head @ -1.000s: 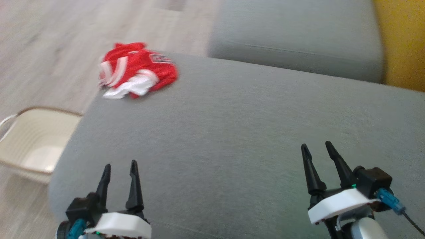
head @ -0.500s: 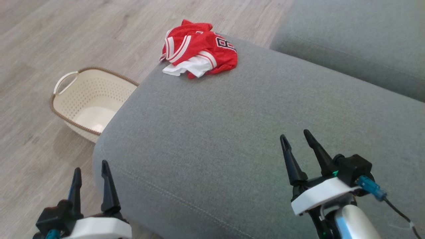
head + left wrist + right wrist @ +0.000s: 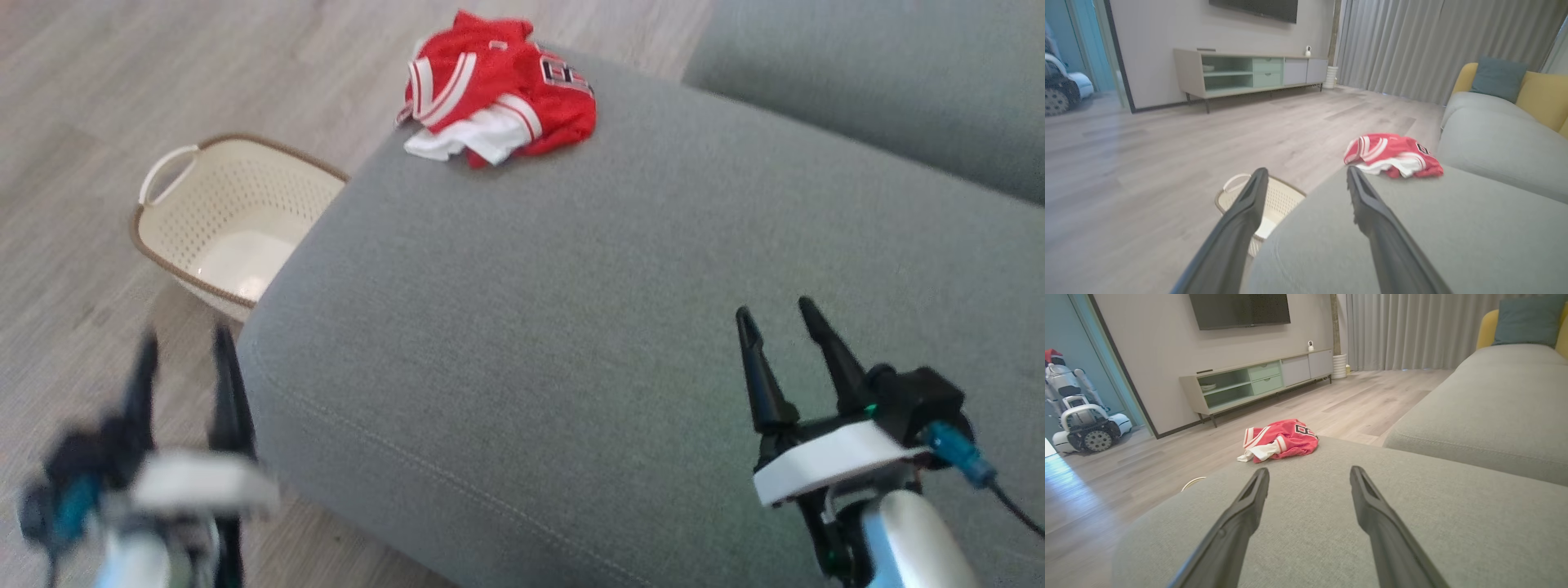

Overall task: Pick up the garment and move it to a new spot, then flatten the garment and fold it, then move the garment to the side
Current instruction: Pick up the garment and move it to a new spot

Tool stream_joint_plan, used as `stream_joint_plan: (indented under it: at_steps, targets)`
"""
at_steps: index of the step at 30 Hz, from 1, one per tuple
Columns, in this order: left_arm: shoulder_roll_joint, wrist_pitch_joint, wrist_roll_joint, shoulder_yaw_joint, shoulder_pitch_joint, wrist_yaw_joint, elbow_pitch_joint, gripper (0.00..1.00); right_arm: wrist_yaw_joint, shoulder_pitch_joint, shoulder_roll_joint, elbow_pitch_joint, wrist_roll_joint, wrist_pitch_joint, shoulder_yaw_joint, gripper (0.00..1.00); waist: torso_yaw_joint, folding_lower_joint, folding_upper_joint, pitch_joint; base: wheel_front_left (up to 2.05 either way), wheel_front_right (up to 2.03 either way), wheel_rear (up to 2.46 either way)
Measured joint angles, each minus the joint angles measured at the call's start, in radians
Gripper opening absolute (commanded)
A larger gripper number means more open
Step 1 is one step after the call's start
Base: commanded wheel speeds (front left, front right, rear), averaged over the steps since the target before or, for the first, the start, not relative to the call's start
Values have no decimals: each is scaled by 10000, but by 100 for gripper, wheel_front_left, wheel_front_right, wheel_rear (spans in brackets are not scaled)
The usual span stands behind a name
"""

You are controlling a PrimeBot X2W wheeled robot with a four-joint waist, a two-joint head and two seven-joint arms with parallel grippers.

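The garment (image 3: 500, 102), a red jersey with white trim and a dark number patch, lay crumpled in a loose heap at the far left corner of the grey sofa cushion (image 3: 571, 327), its white part spilling toward the edge. A cream basket (image 3: 245, 196) stood on the floor just beside that side, probably where the laundry was to go. The left fingers (image 3: 230, 384), blurred by the cushion's near edge, and the right fingers (image 3: 755, 367) were spread wide and empty, well apart from the garment, apparently readied for the reach.
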Motion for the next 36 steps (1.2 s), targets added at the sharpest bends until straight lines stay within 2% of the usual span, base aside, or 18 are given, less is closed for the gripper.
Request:
stream_joint_plan:
  at_steps: [7,15,18,26,30,36]
  targets:
    - [851,598,96,4,-3625,-740,1241,100,0,-755,-4,-1078,-779,581,-247,100,-427,0,0,1217,0,0,0]
    - [1308,2013,81,-140,-7450,-1459,4420,100,0,-1606,-19,-2054,-1461,1028,-445,100,-1365,2,0,2983,0,0,0]
    - [1352,2564,-136,-65,-8614,-1482,5620,100,0,-1662,-21,-2255,-1542,1057,-449,100,-1782,3,-1,3605,0,0,0]
    - [1597,3505,-303,-44,-10206,-1662,8027,100,0,-1811,-23,-2744,-1661,1053,-393,100,-2968,2,0,4876,0,0,0]
    - [1641,4004,-522,-36,-10770,-1929,8730,100,0,-1813,-25,-2995,-1661,1043,-389,100,-3431,2,-1,5381,0,0,0]
    - [1753,4040,-554,-54,-11427,-1996,9225,100,0,-1817,-25,-3024,-1624,909,-334,100,-3942,1,-1,5870,0,0,0]
